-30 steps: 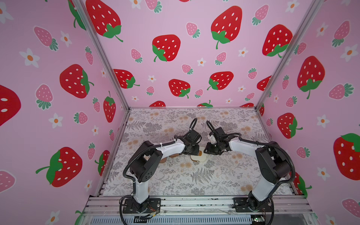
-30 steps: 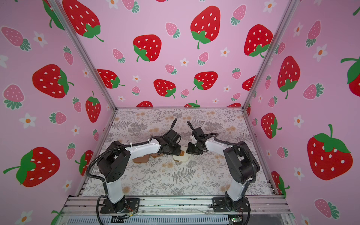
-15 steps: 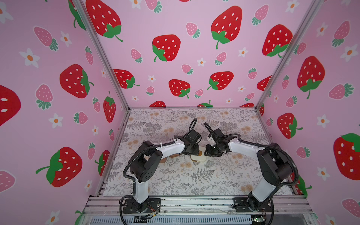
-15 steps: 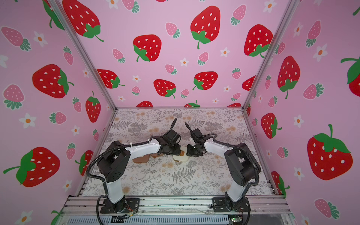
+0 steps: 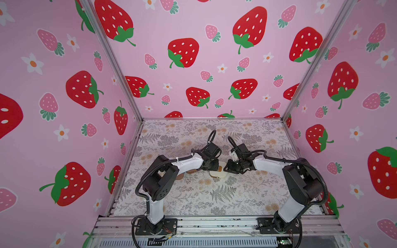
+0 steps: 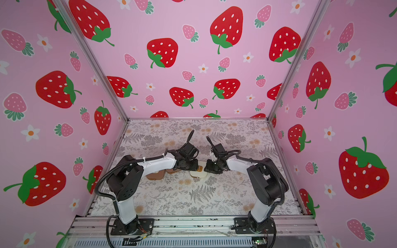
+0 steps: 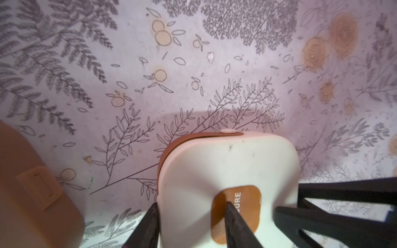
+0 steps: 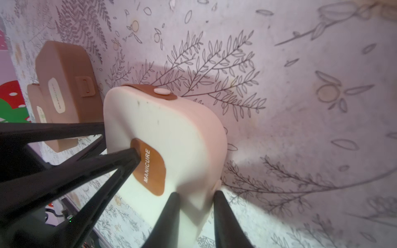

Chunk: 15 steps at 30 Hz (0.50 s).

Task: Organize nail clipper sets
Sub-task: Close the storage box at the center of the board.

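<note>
A cream case [image 5: 218, 173] [image 6: 198, 174] lies shut mid-table with both grippers at it. It carries a brown "MANICURE" patch [image 8: 152, 167] and a brown strap with a cream stud at its near edge. My left gripper [image 7: 192, 208] [image 5: 214, 168] is still closing at one edge: one finger beside the side wall, the other over the patch [image 7: 245, 206]. Pinching a corner of the cream case [image 8: 171, 128] from the opposite side is my right gripper [image 8: 194, 194] [image 5: 225, 168]. No metal tools show.
Two shut brown cases [image 8: 64, 81] [image 8: 36, 107] lie side by side just left of the cream one, partly under my left forearm [image 6: 155, 175] [image 6: 173, 171]. Pink strawberry walls close in the floral table [image 5: 214, 193] on three sides.
My right gripper has slid a little leftward onto the cream case's corner and narrowed. The left jaws have narrowed at the case's edge. The cases have stayed put.
</note>
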Each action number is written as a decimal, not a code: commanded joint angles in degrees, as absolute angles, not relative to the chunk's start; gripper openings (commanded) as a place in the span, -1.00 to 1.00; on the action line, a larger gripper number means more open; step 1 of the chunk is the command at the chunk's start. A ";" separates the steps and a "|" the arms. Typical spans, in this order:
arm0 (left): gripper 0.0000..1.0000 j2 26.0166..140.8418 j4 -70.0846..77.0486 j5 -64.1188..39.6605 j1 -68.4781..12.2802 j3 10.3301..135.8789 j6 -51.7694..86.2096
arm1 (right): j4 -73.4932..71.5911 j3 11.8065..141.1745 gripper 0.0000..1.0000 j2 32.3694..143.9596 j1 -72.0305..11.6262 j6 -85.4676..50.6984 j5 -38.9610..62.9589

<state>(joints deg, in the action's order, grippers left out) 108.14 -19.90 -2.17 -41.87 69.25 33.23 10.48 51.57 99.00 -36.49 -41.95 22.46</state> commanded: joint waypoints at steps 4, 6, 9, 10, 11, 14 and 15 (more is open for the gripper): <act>-0.10 110.89 -19.84 -6.14 -42.65 66.72 33.91 | 10.08 45.65 -0.41 107.04 -38.32 -43.59 21.72; -0.11 110.95 -19.65 -6.57 -42.69 66.59 34.10 | 9.81 45.28 -0.36 107.28 -38.34 -43.68 21.75; -0.10 110.34 -19.74 -6.30 -42.71 66.46 34.10 | 10.01 45.42 -0.29 106.72 -38.36 -43.46 21.32; -0.11 109.88 -19.84 -5.95 -42.63 66.45 34.11 | 10.34 45.72 -0.27 106.38 -38.37 -43.23 21.00; -0.10 109.34 -20.20 -5.29 -42.59 66.57 33.94 | 11.07 46.28 -0.25 105.82 -38.32 -42.72 20.48; -0.09 107.28 -21.76 -2.90 -41.86 67.19 33.20 | 13.89 48.59 -0.16 103.72 -37.93 -40.62 18.76; -0.08 106.25 -22.28 -2.28 -41.31 67.51 32.90 | 15.03 49.53 -0.13 102.80 -37.67 -39.78 18.02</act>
